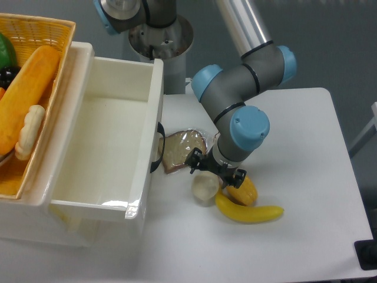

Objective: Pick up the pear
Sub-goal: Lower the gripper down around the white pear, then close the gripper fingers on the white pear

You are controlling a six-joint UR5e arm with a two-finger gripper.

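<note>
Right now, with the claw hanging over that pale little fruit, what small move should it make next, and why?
Probably a short, straight drop. The claw sits directly over the pear, with a finger showing on either side of it, apparently open. The yellow-orange fruit and banana lie close by, so sideways motion could knock them. Once the fingers straddle the pear, closing looks sensible.

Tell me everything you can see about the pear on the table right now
The pear is a small, smooth, cream-white toy fruit with a rounded egg shape and a plastic look. It lies on the white table, just in front of the wrapped bread slice and left of the yellow-orange lumpy fruit; the banana curves by its lower right. The gripper hangs directly above it and covers its top, so contact cannot be judged.
</note>
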